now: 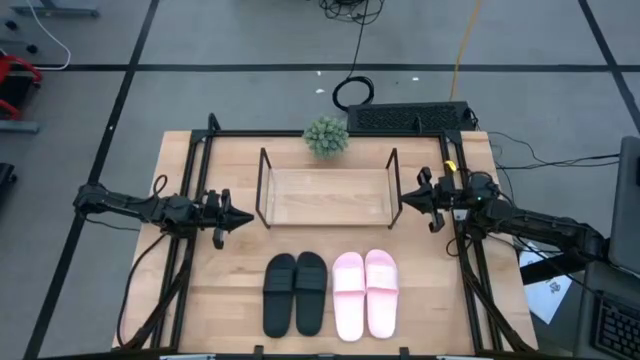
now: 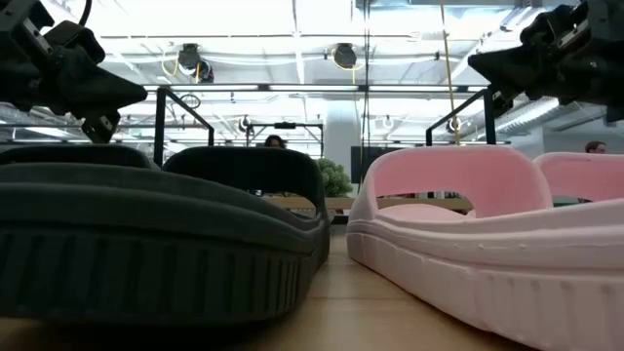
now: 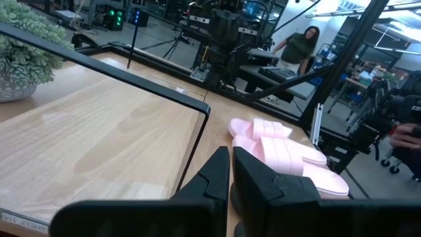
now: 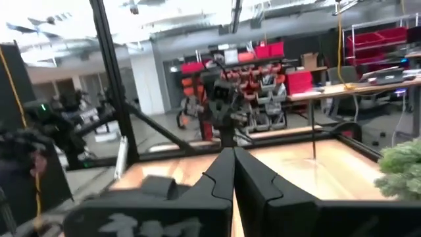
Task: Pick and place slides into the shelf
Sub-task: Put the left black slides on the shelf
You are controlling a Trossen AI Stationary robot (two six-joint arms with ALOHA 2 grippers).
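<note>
Four slides lie sole-down in a row near the table's near edge: the black pair (image 1: 296,293) on the left, the pink pair (image 1: 365,293) on the right. In the low view the black slides (image 2: 156,234) and pink slides (image 2: 487,234) fill the foreground. The shelf (image 1: 326,194), thin black wire ends and a light wooden board, stands behind them with nothing on it. My left gripper (image 1: 244,217) hovers shut to the shelf's left, above the table. My right gripper (image 1: 404,198) hovers shut at the shelf's right end. The left wrist view shows the pink slides (image 3: 283,155) past the shut fingers (image 3: 231,172).
A small potted plant (image 1: 326,136) stands behind the shelf at the table's far edge. A black frame (image 1: 190,180) runs along the table's left, right and far sides. A person (image 3: 299,46) stands in the room beyond. Bare wood lies between shelf and slides.
</note>
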